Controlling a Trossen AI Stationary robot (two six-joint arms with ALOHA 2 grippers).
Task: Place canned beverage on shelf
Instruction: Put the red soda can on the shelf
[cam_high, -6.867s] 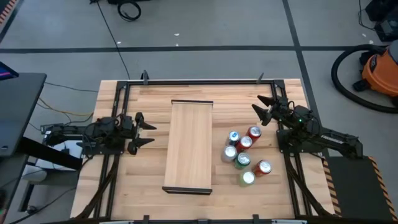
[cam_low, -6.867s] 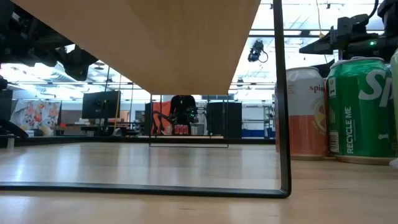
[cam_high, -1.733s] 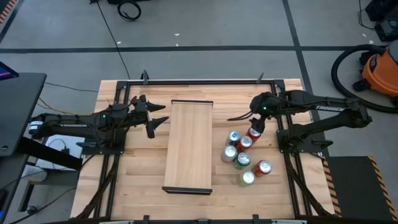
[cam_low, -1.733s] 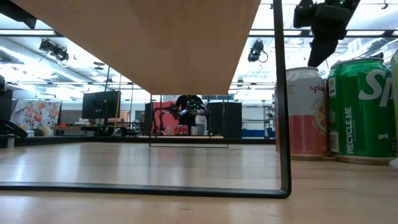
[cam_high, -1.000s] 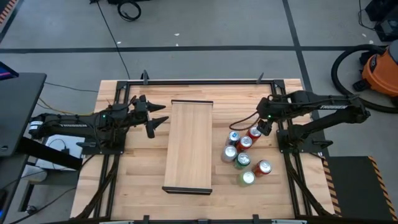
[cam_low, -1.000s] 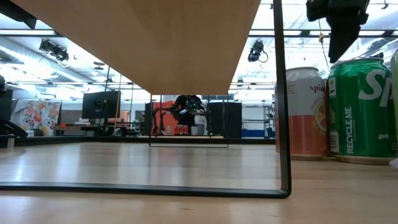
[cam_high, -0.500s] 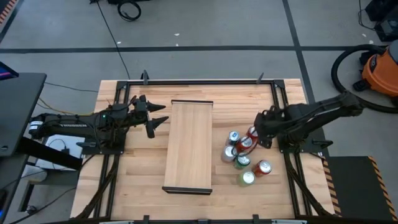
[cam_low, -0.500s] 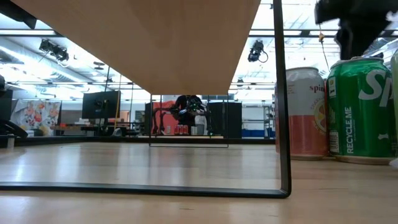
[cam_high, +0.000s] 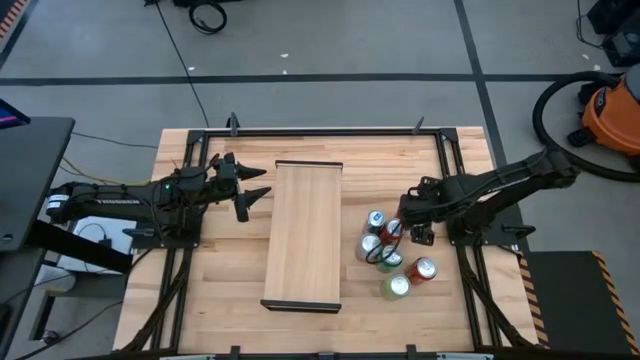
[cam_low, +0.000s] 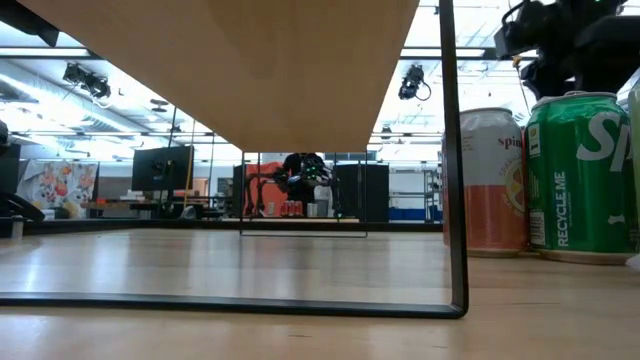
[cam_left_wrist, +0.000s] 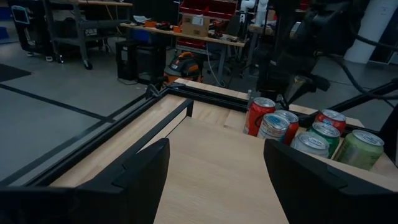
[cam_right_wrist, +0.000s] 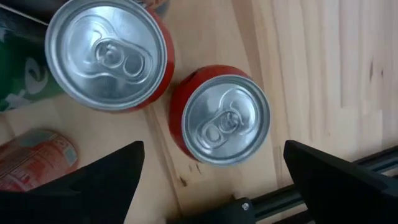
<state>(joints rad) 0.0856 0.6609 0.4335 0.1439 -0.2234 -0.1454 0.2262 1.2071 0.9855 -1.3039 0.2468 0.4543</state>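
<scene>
Seven cans are crowding the lower right of the high view, all standing upright except an orange can (cam_right_wrist: 34, 163) that is lying on its side. Two red-sided cans are sitting under the right gripper (cam_right_wrist: 211, 171), whose jaws are spread wide, straddling one red can (cam_right_wrist: 221, 116) without touching it; the second red can (cam_right_wrist: 109, 53) is standing just beside. Centre frame, the shelf (cam_high: 305, 233) is resting on the worktop (cam_high: 230, 290), its long axis running top to bottom. Left of it, the left gripper (cam_high: 251, 195) is hovering with jaws open and holding nothing, pointing toward the shelf.
</scene>
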